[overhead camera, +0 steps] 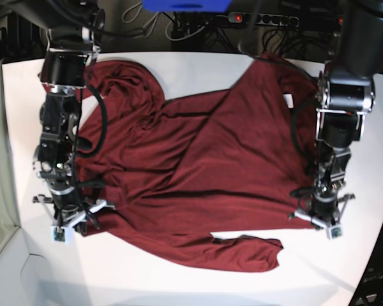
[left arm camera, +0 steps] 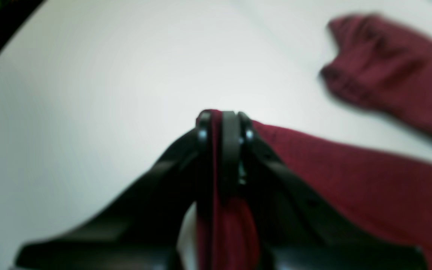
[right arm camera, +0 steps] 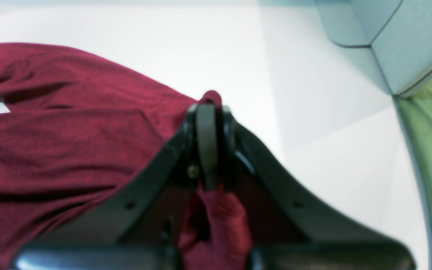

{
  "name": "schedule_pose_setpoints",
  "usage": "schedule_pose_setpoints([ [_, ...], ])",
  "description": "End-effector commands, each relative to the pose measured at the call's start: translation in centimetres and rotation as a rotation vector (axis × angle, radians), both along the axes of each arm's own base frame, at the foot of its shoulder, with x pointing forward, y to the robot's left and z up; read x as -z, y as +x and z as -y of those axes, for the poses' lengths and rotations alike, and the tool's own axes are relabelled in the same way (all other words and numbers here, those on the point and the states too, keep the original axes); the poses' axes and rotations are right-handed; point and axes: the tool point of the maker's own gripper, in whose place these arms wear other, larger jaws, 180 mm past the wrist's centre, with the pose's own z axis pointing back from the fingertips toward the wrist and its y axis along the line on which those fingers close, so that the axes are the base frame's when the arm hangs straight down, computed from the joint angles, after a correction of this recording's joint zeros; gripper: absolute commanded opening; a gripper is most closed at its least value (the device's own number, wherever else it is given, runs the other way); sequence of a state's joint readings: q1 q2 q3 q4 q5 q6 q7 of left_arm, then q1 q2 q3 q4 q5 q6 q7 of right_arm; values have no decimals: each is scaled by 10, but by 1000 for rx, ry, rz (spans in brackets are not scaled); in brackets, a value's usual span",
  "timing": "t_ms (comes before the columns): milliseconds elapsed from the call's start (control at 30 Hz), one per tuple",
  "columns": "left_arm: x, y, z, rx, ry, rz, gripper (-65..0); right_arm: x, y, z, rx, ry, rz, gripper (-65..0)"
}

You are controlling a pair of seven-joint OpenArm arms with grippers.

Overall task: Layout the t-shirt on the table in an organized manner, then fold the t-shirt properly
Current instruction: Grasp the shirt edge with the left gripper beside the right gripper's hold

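Pulling apart now, you could lose the thin edges: both the left gripper (left arm camera: 225, 123) and right gripper (right arm camera: 208, 108) pinch the t-shirt (overhead camera: 198, 166) lying rumpled across the table (overhead camera: 179, 287).

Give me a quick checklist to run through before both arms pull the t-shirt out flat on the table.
1. Left end effector shut on the t-shirt: ok, fabric shows between its closed jaws.
2. Right end effector shut on the t-shirt: ok, cloth bunched in the jaws.
3. Grips at opposite side edges: ok in the base view.
4. Shirt lying flat: not ok, wrinkled and folded over itself.
5. Bare table around the shirt: ok.
6. Which shirt layers each grip holds: cannot tell.
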State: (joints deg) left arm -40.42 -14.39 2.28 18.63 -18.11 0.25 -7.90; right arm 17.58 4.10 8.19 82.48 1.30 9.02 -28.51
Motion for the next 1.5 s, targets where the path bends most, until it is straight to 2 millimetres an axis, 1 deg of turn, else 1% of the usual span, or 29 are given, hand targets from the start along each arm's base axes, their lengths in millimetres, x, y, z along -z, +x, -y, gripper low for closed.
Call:
schedule_pose_setpoints([
  [0,-43,23,-1,9,17,112,-610,-32,13,3,3,-11,91,-650],
  [33,-51,26,-1,12,21,131,-610,-34,14,3,3,-11,96,-650],
  [67,-65,30,-6,11,33,162,-610,-38,16,3,3,-11,104,-650],
  [133,-95,41,-9,14,45,224,-610,-46,20,3,3,-11,122,-650],
  [233,-133,55,-8,21,54,298,-610,-57,26,3,3,-8,146,-650],
  [267,-146,58,-16,15,62,307,-610,-62,28,3,3,-8,156,-650],
  [367,-180,66,-26,11,72,329,-610,-72,32,2,3,-5,176,-650],
  [433,-195,71,-26,11,70,346,-610,-75,35,2,3,-3,184,-650],
  [500,-199,72,-25,12,70,351,-610,-75,35,1,2,-1,183,-650],
  [533,-197,71,-25,13,70,349,-610,-74,35,0,0,0,181,-650],
  [567,-195,71,-25,14,70,346,-609,-74,35,-2,-2,1,181,-650],
  [733,-128,48,-24,16,65,227,-601,-69,34,-8,-4,20,173,-650],
  [767,-114,42,-25,16,64,202,-581,-69,34,-8,-6,19,173,-650],
  [800,-102,36,-24,15,62,180,-544,-69,34,-9,-7,19,172,-650],
  [833,-92,32,-25,14,61,163,-509,-69,34,-9,-9,18,172,-650],
  [867,-82,26,-25,14,61,144,-458,-69,34,-9,-9,18,172,-650],
  [933,-62,17,-26,6,57,102,-396,-69,34,-9,-9,18,172,-650],
  [967,-53,13,-29,-2,54,82,-390,-69,34,-9,-9,18,172,-650],
  [1067,-19,-1,-35,-22,41,-7,-384,-68,34,-10,-10,18,170,-650],
  [1133,-6,-7,-33,-27,31,-40,-383,-64,32,-10,-10,19,161,-650],
  [1167,-3,-6,-27,-20,23,-45,-383,-61,30,-10,-10,19,155,-650],
  [1267,5,-8,-19,-12,14,-59,-381,-59,29,-10,-10,19,150,-650],
  [1400,33,-22,6,32,7,-113,-341,-58,29,-10,-10,19,148,-650],
  [1467,47,-30,15,65,26,-148,-331,-58,29,-10,-10,19,148,-650],
])
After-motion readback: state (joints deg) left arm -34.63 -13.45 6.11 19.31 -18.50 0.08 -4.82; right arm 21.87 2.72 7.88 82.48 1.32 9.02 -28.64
